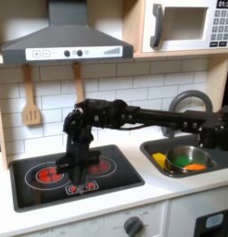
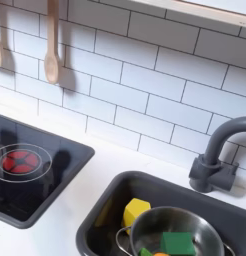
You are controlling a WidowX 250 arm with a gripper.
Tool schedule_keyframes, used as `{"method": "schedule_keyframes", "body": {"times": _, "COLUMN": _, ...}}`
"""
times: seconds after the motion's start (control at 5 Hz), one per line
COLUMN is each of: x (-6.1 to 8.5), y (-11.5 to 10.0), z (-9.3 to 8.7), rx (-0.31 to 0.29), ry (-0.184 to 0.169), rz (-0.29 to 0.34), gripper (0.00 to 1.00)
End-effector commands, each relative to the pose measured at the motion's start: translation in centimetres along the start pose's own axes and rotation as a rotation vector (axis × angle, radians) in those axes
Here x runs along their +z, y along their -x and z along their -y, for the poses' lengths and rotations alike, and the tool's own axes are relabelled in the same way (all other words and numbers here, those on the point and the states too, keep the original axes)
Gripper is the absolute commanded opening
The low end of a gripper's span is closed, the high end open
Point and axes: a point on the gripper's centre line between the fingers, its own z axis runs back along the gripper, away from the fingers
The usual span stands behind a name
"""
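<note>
Jaws [image 1: 82,185] of the black arm are low over the front edge of the stove top [image 1: 32,190], near the desk's front edge, between its two red burners; they seem to touch its surface, but how far open they stand, or whether they hold anything, I cannot tell. Toward the desk's right end, the sink [image 2: 100,215] holds a metal bowl [image 2: 200,228] with green and orange pieces and a yellow piece [image 2: 136,211] beside it, untouched and well apart from the arm.
</note>
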Motion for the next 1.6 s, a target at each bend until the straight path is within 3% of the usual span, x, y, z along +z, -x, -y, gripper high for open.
{"method": "schedule_keyframes", "body": {"times": 0.0, "x": -0.95, "y": -0.17, "z": -0.13, "rx": 0.004, "ry": -0.014, "rz": -0.01, "gripper": 0.0}}
{"method": "schedule_keyframes", "body": {"times": 0.4, "x": -1.0, "y": -0.34, "z": -0.47, "rx": 0.02, "ry": -0.019, "rz": 0.002, "gripper": 0.0}}
{"method": "schedule_keyframes", "body": {"times": 0.6, "x": -1.77, "y": -0.16, "z": -0.48, "rx": 0.03, "ry": -0.01, "rz": -0.031, "gripper": 0.0}}
{"method": "schedule_keyframes", "body": {"times": 1.4, "x": -1.66, "y": -0.68, "z": -0.42, "rx": 0.042, "ry": -0.01, "rz": -0.048, "gripper": 0.0}}
